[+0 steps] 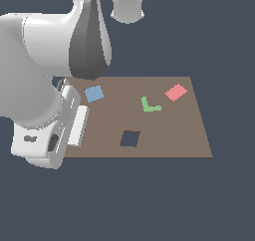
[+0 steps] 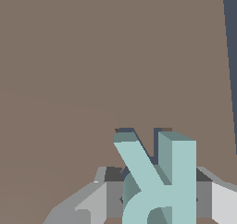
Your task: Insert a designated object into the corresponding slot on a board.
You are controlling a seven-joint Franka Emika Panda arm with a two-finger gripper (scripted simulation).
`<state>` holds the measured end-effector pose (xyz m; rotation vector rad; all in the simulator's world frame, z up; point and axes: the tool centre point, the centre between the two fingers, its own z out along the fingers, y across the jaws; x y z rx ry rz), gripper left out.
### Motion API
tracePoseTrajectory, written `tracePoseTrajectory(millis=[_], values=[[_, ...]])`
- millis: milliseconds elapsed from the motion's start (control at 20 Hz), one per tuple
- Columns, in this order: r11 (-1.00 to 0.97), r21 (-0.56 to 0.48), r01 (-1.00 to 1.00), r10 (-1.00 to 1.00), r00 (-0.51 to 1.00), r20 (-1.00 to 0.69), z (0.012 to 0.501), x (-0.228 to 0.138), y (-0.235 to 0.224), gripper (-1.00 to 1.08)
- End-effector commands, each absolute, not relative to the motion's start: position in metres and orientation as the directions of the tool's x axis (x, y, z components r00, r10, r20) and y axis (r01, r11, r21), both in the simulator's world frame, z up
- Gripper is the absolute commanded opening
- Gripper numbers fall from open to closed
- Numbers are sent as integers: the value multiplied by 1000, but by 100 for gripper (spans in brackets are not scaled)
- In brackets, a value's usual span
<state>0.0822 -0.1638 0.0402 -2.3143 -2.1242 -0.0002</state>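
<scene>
You have one teal R-shaped block in play, and the wrist view shows it pinched between the two fingers of the gripper, one grey finger on each side of the letter, its two legs pointing away from the camera. Just past those legs a sliver of one dark cutout, the slot, shows in the board; the block looks to sit just over or at its edge, but you cannot tell whether it has entered. In the exterior view the arm's white wrist covers that spot at the board's edge on the exterior view's left, so neither the teal block nor the slot shows there. Count three coloured blocks set flush into the board: one blue square block near the arm, one green L-shaped block near the middle, and one red rectangular block toward the far corner on the exterior view's right, all well apart. One dark square cutout lies open nearer the front edge. The board is a single flat brown rectangle on a plain dark blue-grey floor.
</scene>
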Motion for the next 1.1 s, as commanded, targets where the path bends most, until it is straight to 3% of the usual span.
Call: tracePoseTrajectory(millis=[0,550,600,1050], values=[[-81,0,997,997,81,0,40,83,-164,-100],[-88,2,996,996,88,-1,30,83,-163,-100],[-88,2,996,996,88,-1,30,83,-163,100],[-88,2,996,996,88,-1,30,83,-163,100]])
